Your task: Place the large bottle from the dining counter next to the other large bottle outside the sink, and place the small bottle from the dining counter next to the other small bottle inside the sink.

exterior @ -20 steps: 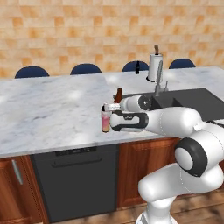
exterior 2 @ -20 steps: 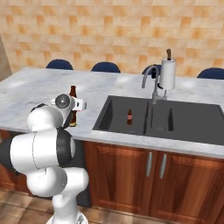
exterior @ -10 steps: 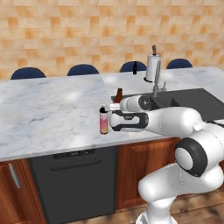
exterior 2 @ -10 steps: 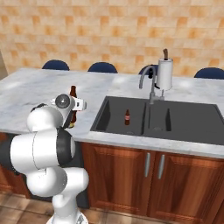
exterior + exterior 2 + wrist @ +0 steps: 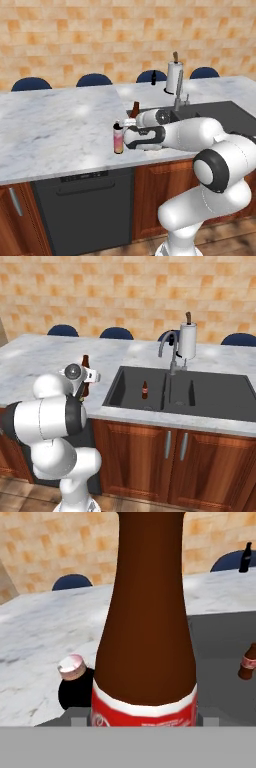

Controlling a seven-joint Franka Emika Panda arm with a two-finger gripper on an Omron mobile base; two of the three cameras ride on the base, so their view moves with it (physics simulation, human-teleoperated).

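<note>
1. Left base view: the gripper [image 5: 131, 123] is clamped around the brown long-necked glass bottle with the red label [image 5: 135, 107], just at 3 o'clock of the pale pink dark-capped bottle [image 5: 118, 142] on the white marble bench [image 5: 55, 125]. Only the arm has shifted slightly since a second ago; the base stayed put and the grip did not alter.
2. Right base view: the dark grey sink [image 5: 215, 406] lies at 3 o'clock, holding one small red-labelled bottle [image 5: 145, 390].
3. Hand view: the tiny black bottle [image 5: 245, 557] waits at 1 o'clock. Lowering the brown bottle looks next.
</note>
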